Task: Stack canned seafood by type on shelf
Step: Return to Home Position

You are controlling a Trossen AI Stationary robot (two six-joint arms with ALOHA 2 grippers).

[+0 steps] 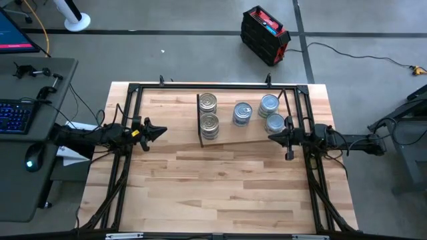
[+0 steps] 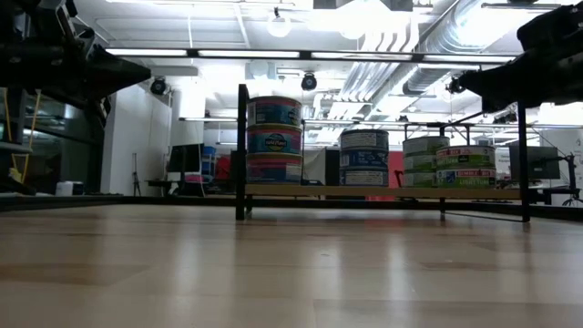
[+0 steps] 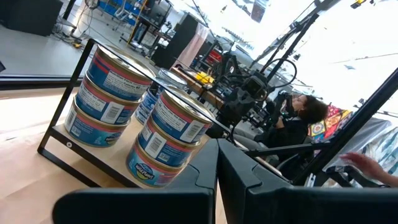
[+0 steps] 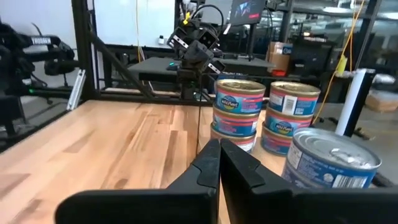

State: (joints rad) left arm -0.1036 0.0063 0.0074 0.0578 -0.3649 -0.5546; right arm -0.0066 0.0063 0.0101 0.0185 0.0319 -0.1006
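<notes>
Shelf (image 1: pixel 230 141) sits on the far half of the counter (image 1: pixel 220 193), with a black bracket at each end. All the tins are on it, in five stacks.

- Left end: two stacks of pink-and-blue tins, far stack (image 1: pixel 208 102) and near stack (image 1: pixel 209 125). The left wrist view shows each is three high (image 3: pixel 109 93) (image 3: pixel 168 138).
- Middle: blue-label stack (image 1: pixel 242 113), standing alone, three high in the low view (image 2: pixel 364 157).
- Right end: two more stacks (image 1: pixel 269 105) (image 1: pixel 274 123) just beside each other. They have greenish labels in the low view (image 2: pixel 424 159) (image 2: pixel 465 164); I cannot tell how many high.
- All stacks are upright and none are tilted.

Left arm (image 1: pixel 100 135) comes in from the left. Its tip is raised above bare counter, well apart from the shelf's left bracket. The jaws are clenched on nothing, pressed together in its wrist view.

Right arm (image 1: pixel 333 140) comes in from the right. Its tip is up in the air over the shelf's right end, near the front right stack and not touching it. The jaws are clenched and empty, with only a thin seam between them in its wrist view. A blue tin (image 4: pixel 329 158) is close in that view.

In the room behind, a seated person (image 3: pixel 305 112) is visible and another person's hand (image 3: pixel 367 165) is at the edge. A desk with a keyboard (image 1: pixel 17 115) stands left of the counter.
</notes>
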